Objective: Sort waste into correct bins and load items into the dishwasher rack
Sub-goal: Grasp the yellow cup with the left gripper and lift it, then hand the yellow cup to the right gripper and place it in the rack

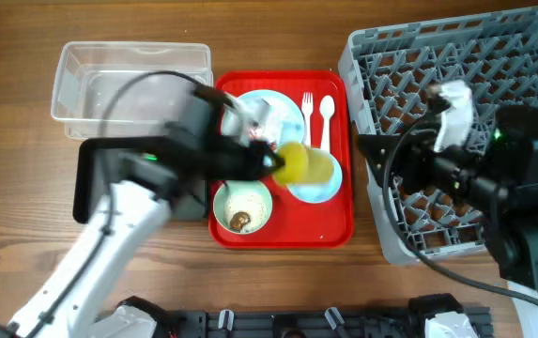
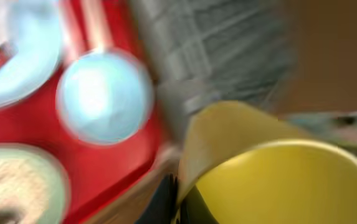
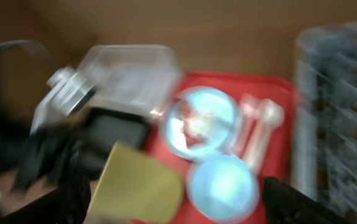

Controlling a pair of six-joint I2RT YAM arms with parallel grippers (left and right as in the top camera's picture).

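Observation:
My left gripper (image 1: 273,161) is shut on the rim of the small yellow cup (image 1: 303,166) and holds it above the red serving tray (image 1: 336,225). The cup fills the lower right of the left wrist view (image 2: 278,180), pinched at my left gripper's jaws (image 2: 181,199). Under it sits the light blue bowl (image 1: 323,186). The pale green bowl (image 1: 242,207) holds a brown bit (image 1: 240,221). The light blue plate (image 1: 273,108) carries crumpled waste (image 1: 257,122). The white fork (image 1: 307,111) and spoon (image 1: 325,113) lie beside it. My right gripper (image 1: 374,155) is open and empty over the left edge of the grey dishwasher rack (image 1: 419,56).
The clear tub (image 1: 128,80) stands at the back left. The black tray (image 1: 88,183) lies in front of it, mostly hidden under my left arm. Both wrist views are blurred; the right wrist view shows the cup (image 3: 138,183) and the blue bowl (image 3: 222,186).

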